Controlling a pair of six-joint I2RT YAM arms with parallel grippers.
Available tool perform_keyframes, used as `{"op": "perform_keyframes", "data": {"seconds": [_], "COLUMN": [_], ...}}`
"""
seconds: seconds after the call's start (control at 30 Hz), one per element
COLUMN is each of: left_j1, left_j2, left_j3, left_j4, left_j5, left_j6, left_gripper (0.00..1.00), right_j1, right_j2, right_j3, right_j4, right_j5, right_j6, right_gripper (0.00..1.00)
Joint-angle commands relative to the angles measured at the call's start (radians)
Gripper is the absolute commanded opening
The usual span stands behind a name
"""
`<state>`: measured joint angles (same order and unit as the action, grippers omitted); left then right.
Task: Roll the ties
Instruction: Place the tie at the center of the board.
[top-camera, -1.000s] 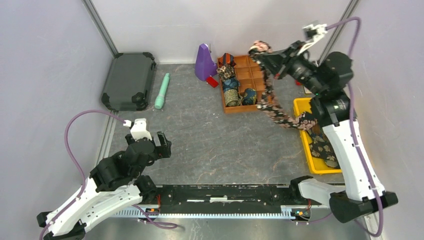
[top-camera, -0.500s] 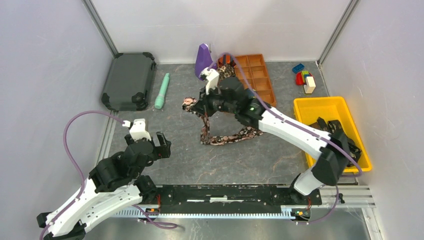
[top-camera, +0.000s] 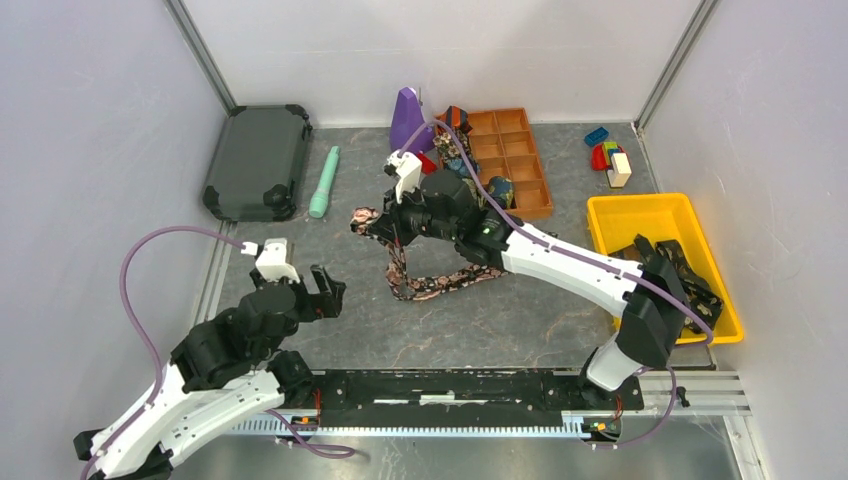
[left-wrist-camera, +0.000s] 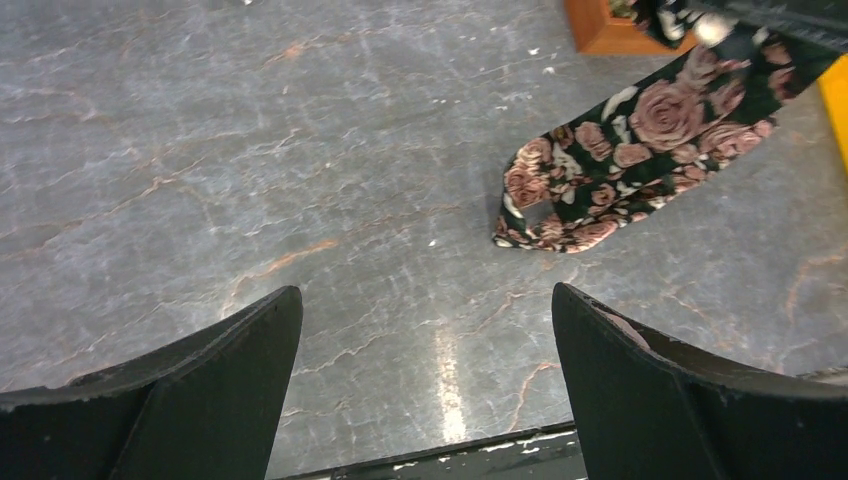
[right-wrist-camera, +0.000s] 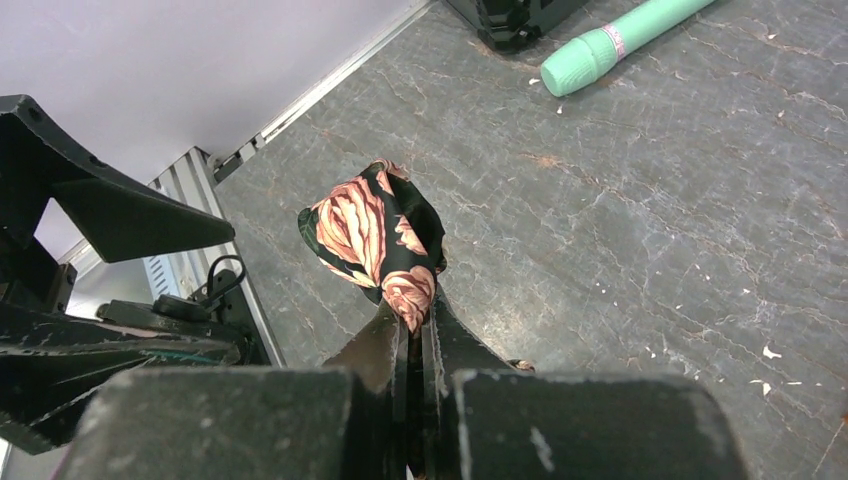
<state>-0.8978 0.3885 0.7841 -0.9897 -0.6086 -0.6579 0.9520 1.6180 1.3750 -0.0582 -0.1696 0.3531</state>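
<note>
A second ago my right hand (top-camera: 383, 222) was high over the wooden tray (top-camera: 604, 212), the rose-patterned tie (top-camera: 432, 284) trailing from its fingers. Now it has swung across to the middle of the desk (top-camera: 520, 325) and, since half a second ago, a little further left. It is pinched shut on one end of the tie. The rest sags to the desk in a bent loop, the far end running off to the right under my right arm. That hand has barely moved and is spread wide over bare stone, holding nothing. I judge the fetch done. The strip must be laid straight before any rolling. Rolled ties (top-camera: 497, 190) already sit in the wooden tray (top-camera: 520, 145).
</note>
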Motion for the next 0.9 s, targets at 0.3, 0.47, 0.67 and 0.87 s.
{"op": "perform_keyframes", "data": {"seconds": [0.3, 0.47, 0.67, 0.87], "left_j1": [0.007, 0.007, 0.007, 0.006], "left_j2": [-0.098, -0.138, -0.166, -0.074], "left_j3": [0.203, 0.247, 0.267, 0.222], "left_j4": [0.0, -0.089, -0.159, -0.123], "left_j5": [-0.05, -0.095, -0.119, -0.072], "left_j6": [-0.037, -0.079, -0.115, -0.122], "left_gripper": [1.0, 1.0, 1.0, 1.0], "right_j1": [0.226, 0.282, 0.274, 0.129], "right_j2": [0.108, 0.213, 0.077, -0.124], "right_j3": [-0.114, -0.053, -0.076, -0.292], "right_j4": [0.21, 0.15, -0.005, -0.087], "right_j5": [0.021, 0.057, 0.254, 0.456], "right_j6": [0.026, 0.039, 0.004, 0.077], "right_gripper": [0.15, 0.77, 0.91, 0.89]}}
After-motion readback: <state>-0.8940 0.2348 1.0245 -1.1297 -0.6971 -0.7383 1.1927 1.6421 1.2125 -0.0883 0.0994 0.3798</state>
